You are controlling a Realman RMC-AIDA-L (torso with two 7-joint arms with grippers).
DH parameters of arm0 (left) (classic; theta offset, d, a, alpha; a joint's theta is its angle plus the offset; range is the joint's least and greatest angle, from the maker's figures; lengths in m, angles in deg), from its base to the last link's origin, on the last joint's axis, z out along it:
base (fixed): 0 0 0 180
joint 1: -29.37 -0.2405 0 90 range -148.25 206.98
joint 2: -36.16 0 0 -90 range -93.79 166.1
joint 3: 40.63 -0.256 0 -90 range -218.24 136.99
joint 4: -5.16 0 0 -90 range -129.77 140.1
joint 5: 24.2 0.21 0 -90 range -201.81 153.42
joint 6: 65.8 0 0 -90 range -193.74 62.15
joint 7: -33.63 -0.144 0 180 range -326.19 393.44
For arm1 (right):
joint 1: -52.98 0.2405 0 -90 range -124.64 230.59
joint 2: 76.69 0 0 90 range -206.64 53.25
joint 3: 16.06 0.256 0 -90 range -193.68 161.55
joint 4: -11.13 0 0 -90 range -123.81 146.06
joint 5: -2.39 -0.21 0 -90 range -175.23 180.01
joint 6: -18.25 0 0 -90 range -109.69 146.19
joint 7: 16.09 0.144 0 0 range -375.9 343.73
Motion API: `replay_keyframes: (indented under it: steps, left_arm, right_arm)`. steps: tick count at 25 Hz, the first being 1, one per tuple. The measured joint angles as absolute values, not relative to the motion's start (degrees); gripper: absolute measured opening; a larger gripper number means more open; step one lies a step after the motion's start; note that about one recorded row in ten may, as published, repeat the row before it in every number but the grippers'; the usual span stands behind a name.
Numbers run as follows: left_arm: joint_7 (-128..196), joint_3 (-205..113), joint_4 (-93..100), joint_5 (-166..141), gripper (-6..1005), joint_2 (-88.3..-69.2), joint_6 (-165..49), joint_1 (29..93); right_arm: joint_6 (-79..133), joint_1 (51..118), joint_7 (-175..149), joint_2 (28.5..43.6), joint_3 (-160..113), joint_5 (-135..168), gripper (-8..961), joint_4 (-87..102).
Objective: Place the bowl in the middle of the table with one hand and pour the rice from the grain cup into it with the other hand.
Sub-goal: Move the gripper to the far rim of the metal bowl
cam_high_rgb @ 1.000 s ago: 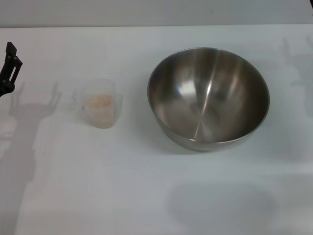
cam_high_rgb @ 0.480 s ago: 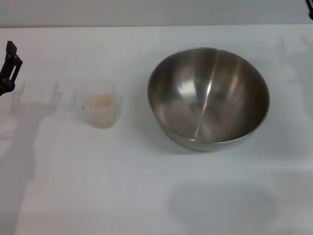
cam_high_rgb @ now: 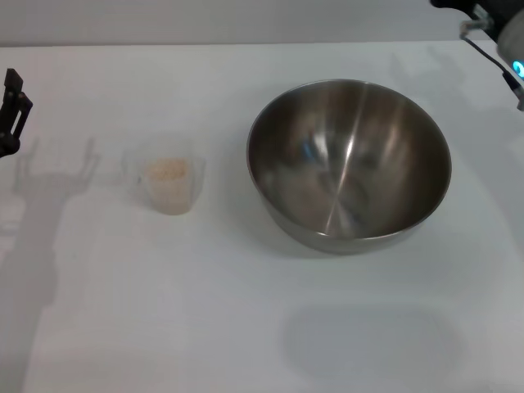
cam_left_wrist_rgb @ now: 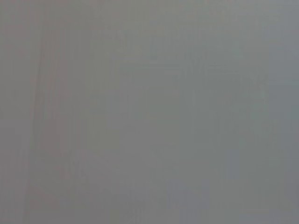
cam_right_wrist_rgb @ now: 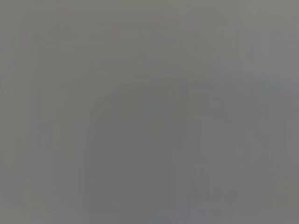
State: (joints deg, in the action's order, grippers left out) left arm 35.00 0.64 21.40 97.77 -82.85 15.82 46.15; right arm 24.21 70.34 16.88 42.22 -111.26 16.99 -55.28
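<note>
While bowl [cam_high_rgb: 350,164] sits untouched right of grain cup [cam_high_rgb: 167,182], right gripper [cam_high_rgb: 491,33] newly appears beyond bowl's far-right rim, likely reaching for bowl; finger state unclear. Left gripper [cam_high_rgb: 10,110] far left of cup, essentially still, grip unreadable.

The white bench [cam_high_rgb: 246,327] carries two things. The steel bowl [cam_high_rgb: 350,164] stands right of the middle. The clear cup [cam_high_rgb: 166,182] with rice [cam_high_rgb: 166,170] stands to its left, apart from it.
</note>
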Motion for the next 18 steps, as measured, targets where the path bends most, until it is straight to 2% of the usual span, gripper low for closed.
replay_keyframes:
  steps: [2,8,13,17,18]
  left_arm:
    - [35.0,0.8,21.4,97.7,862,-82.79,15.9,46.1]
    - [35.0,1.0,20.9,97.9,862,-82.73,16.5,46.4]
    - [35.0,1.1,20.8,98.0,862,-82.63,16.6,46.5]
    - [35.0,1.3,20.8,97.9,862,-82.51,16.7,46.7]
    - [35.0,1.3,20.8,97.9,862,-82.51,16.7,46.7]
  right_arm:
    - [10.7,70.6,14.7,42.36,-113.9,16.7,666,-64.0]
    - [-6.1,74.6,7.5,42.11,-113.8,10.4,666,-71.2]
    - [-23.7,81.3,-8.5,41.90,-106.9,-5.5,665,-76.1]
    - [-46.6,89.8,-22.7,41.98,-95.4,-16.9,665,-76.9]
    - [-46.6,89.8,-22.7,41.98,-95.4,-16.9,665,-76.9]
